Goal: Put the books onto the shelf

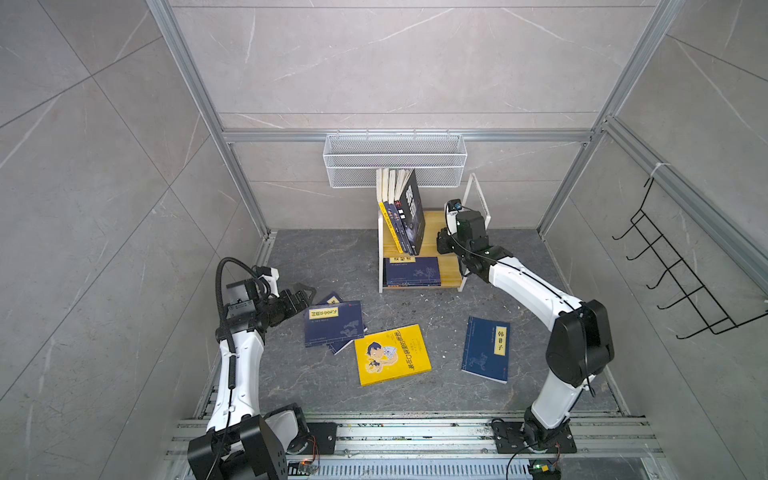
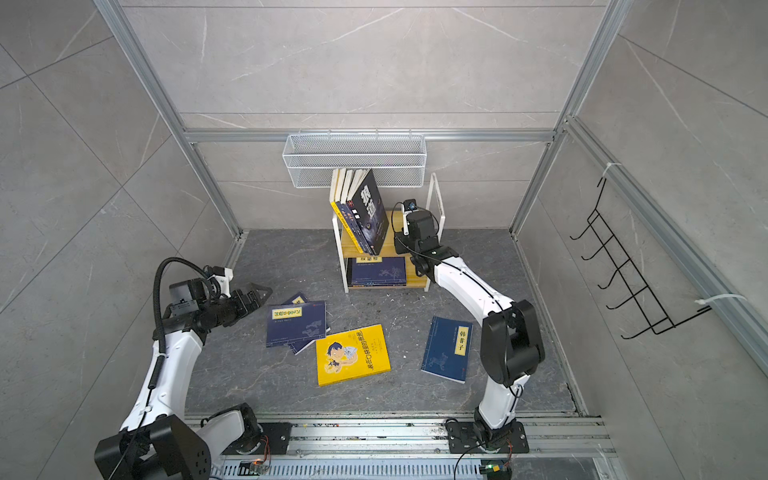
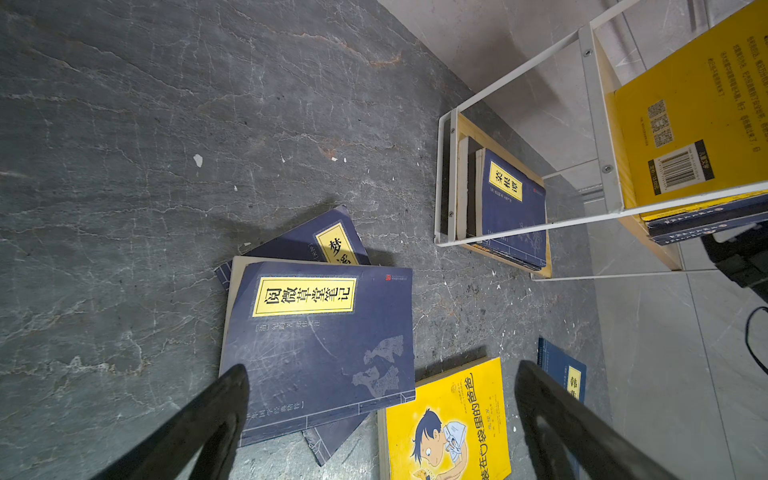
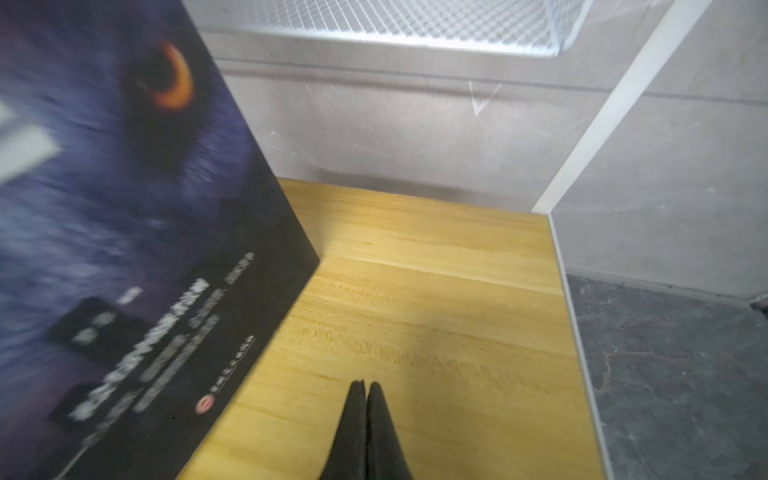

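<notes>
Shelf [image 1: 449, 274] holds leaning books [image 1: 413, 216] above, flat books [image 1: 411, 271] below.

light: bright, even, overhead | shadows: soft | blur: dark book [image 4: 124, 199] in right wrist view

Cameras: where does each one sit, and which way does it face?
Top views: high in front, looking down and back at the shelf; left arm and right arm show.
Left wrist: over the floor, facing a navy book; open left gripper shows.
Right wrist: over the shelf's upper board, facing the back wall; shut right gripper shows.
Shared: the yellow book appears in top and left wrist views.
</notes>
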`<state>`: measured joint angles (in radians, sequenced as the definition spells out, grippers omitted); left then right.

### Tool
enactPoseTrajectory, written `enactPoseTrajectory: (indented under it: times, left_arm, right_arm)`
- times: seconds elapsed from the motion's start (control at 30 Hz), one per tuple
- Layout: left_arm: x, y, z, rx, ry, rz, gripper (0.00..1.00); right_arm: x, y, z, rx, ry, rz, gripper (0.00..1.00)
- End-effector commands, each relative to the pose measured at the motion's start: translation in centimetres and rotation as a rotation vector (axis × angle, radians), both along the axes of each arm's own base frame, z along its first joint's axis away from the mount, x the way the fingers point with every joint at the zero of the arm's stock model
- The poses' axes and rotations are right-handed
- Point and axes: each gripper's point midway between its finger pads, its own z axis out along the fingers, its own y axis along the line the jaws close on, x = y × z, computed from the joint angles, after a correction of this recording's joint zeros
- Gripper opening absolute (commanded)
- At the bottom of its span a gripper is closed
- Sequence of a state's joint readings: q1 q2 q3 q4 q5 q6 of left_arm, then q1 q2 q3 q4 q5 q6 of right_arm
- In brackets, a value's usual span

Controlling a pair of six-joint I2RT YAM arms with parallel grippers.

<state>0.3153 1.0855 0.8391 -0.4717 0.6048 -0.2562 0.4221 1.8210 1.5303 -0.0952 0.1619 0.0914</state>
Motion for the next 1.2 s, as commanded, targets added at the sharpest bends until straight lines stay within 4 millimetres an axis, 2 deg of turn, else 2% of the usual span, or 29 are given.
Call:
enactPoseTrajectory:
  times: [0.0, 0.13, 0.3, 0.5, 0.67, 0.93, 1.17]
  left_arm:
    - [0.1, -0.1, 1.5, -0.010, -0.041, -0.008, 1.00]
    - [0.1, -0.1, 1.4, -0.011, -0.032, -0.005, 1.00]
    - [0.2, -0.1, 1.3, -0.019, -0.024, -0.004, 1.00]
    - [0.3, 0.0, 1.2, -0.015, -0.022, -0.003, 1.00]
    - [0.4, 0.0, 1.0, -0.017, -0.018, -0.002, 1.00]
    - [0.4, 0.1, 0.9, -0.015, -0.016, 0.000, 1.00]
    - [0.3, 0.2, 0.9, -0.011, -0.013, 0.003, 1.00]
  right_arm:
    - [1.0, 0.3, -1.0, 0.006, 0.039, -0.051, 0.00]
    - [1.8, 1.2, -2.3, 0.021, 0.059, -0.034, 0.00]
    - [2.9, 3.6, -3.4, 0.051, 0.065, 0.039, 0.00]
    - [4.0, 5.9, -4.2, 0.120, 0.059, 0.113, 0.00]
    - [4.0, 8.1, -4.3, 0.133, 0.054, 0.203, 0.00]
    - [4.4, 9.3, -4.8, 0.115, 0.059, 0.227, 0.00]
    - [4.1, 8.6, -3.8, 0.083, 0.043, 0.206, 0.00]
